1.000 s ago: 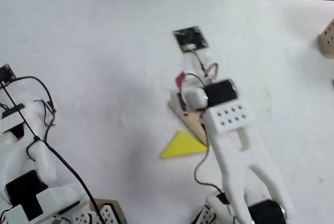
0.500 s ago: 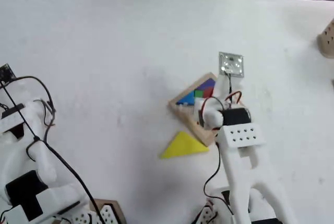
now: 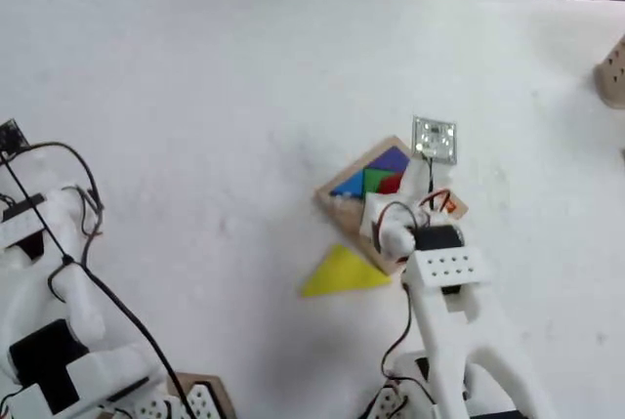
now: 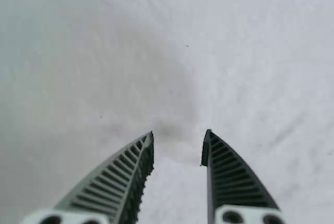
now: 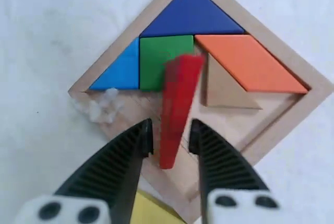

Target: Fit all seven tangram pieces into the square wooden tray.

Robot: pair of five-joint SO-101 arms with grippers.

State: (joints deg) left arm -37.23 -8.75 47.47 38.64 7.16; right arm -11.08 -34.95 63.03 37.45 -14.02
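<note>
Now | right gripper [image 5: 171, 127] pinches red piece [image 5: 177, 93] upright over tray [image 5: 271, 113]; left gripper [image 4: 177, 136] parted, empty

From above, the right arm [image 3: 444, 272] hides the near right part of the tray [image 3: 340, 212] and most of the red piece [image 3: 390, 185]. The right hand [image 5: 170, 127] partly covers the yellow triangle [image 5: 156, 211], which the picture's edge cuts off.

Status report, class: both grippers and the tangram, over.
Left gripper open, over table. Right gripper shut on red piece, edge-up above tray. Yellow triangle outside tray. Nothing in the way.
</note>
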